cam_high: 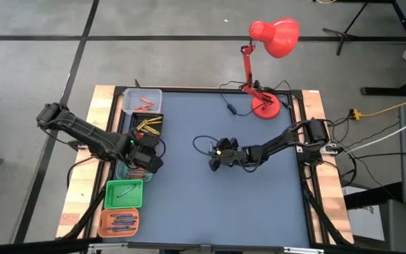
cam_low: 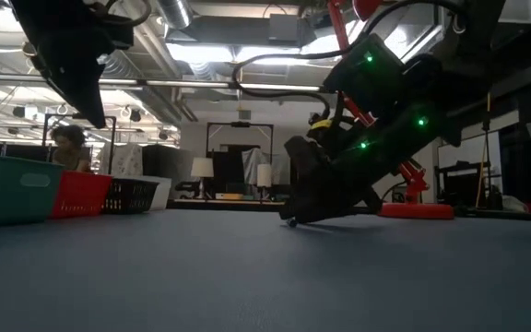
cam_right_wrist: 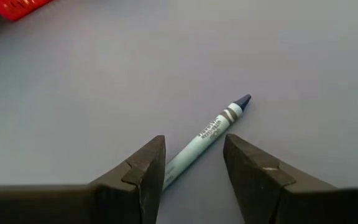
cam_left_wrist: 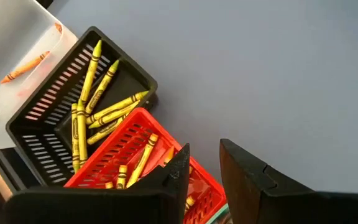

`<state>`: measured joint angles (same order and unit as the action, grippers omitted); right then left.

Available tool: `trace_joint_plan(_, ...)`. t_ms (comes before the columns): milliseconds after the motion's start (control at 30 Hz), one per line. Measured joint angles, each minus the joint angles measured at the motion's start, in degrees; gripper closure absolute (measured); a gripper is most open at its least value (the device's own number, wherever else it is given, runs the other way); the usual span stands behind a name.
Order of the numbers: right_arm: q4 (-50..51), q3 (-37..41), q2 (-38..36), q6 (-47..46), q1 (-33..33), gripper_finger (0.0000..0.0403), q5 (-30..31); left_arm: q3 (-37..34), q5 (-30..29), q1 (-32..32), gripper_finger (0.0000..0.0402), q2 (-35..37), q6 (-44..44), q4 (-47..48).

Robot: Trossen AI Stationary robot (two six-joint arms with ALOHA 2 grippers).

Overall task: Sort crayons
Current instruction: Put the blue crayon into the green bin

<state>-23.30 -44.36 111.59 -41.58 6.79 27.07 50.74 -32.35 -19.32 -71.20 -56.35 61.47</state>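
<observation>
Straddling blue crayon (cam_right_wrist: 207, 137) (right end effector (cam_right_wrist: 193, 163))

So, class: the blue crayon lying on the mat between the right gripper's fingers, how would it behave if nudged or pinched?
The blue crayon looks like a round, thin stick lying flat, so a sideways nudge would probably roll it. It looks stiff and light. The open right gripper straddles it at an angle, so closing might twist it first. Its paper wrapper probably helps grip.

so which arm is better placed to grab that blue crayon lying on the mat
The right. Its claw is open and low over the mat, with the blue crayon lying between its fingers. The left claw is off by the red bin at the table's left edge, far from it.
</observation>
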Motion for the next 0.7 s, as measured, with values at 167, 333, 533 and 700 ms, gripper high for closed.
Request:
trace_joint_plan(167,1.9,0.0,0.0,-0.3,0.0,0.0233,-0.7,0.0,0.0,-0.2,0.0329,-0.2,0.1,-1.7)
trace_joint_plan(333,2.3,0.1,0.0,-0.5,-0.1,0.0233,-1.0,0.0,0.0,-0.2,0.0329,-0.2,0.9,-2.8)
trace_joint_plan(533,2.4,0.2,0.1,-0.6,-0.1,0.0249,-1.0,0.0,0.0,-0.2,0.0329,-0.2,1.5,-3.3)
trace_joint_plan(700,2.5,0.2,0.1,-1.1,-0.1,0.0298,-0.9,0.0,0.0,-0.2,0.0329,-0.2,1.5,-3.4)
